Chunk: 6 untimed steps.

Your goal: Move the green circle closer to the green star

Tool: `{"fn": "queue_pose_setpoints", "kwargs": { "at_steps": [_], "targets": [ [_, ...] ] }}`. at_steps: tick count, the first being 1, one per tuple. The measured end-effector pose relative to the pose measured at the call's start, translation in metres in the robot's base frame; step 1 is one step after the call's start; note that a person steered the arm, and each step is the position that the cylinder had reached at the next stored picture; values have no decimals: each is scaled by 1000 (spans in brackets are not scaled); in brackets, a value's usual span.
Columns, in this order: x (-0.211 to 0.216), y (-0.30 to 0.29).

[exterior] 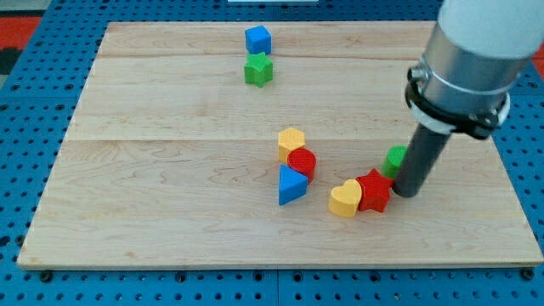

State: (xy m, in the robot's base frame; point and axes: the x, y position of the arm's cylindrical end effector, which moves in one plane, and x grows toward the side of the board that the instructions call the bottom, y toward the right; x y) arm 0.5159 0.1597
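The green circle (pixel 394 159) lies at the view's right, partly hidden behind my rod. My tip (pixel 407 193) rests on the board just right of and below it, touching or nearly touching it. The green star (pixel 258 70) sits far off at the view's top centre, just below a blue cube (pixel 257 39). A red star (pixel 373 190) lies directly left of my tip, with a yellow heart (pixel 345 200) touching its left side.
A yellow hexagon (pixel 291 143), a red cylinder (pixel 302 162) and a blue triangle (pixel 291 184) cluster at the board's centre, between the green circle and the green star. The wooden board (pixel 153 170) ends close to the view's right of my tip.
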Motion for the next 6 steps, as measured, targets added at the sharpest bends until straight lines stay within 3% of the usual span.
{"fn": "queue_pose_setpoints", "kwargs": {
  "at_steps": [3, 5, 6],
  "targets": [
    [-84, 48],
    [-115, -141],
    [-141, -173]
  ]
}}
